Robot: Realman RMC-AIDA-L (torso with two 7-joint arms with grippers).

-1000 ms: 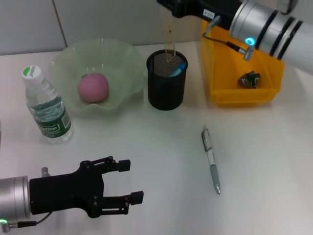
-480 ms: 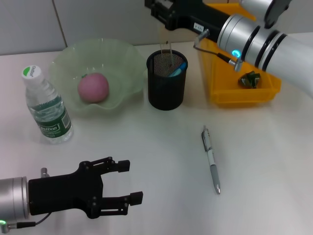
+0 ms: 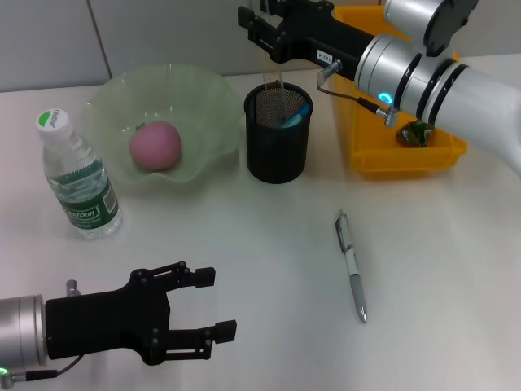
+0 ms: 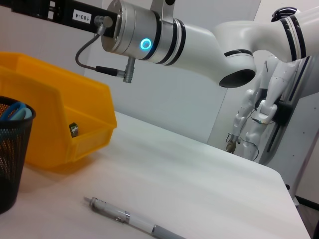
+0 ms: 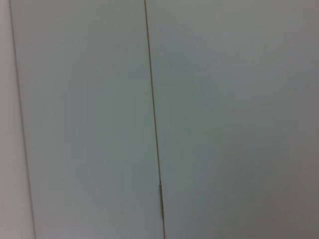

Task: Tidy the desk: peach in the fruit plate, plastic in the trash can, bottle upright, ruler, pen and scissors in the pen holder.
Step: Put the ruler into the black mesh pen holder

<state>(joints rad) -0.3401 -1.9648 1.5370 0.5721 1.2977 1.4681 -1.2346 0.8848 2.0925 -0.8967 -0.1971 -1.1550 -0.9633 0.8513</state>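
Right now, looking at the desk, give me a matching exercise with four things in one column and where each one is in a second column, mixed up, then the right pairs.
Things:
1. peach
2. pen
3. bottle
4. crumpled plastic

Places or states:
A. lying flat on the bare desk, in front of the yellow bin
B. inside the yellow bin
C. standing upright beside the green fruit plate
D. resting in the green fruit plate

Pairs: 1-D, 2-A, 3-C, 4-B
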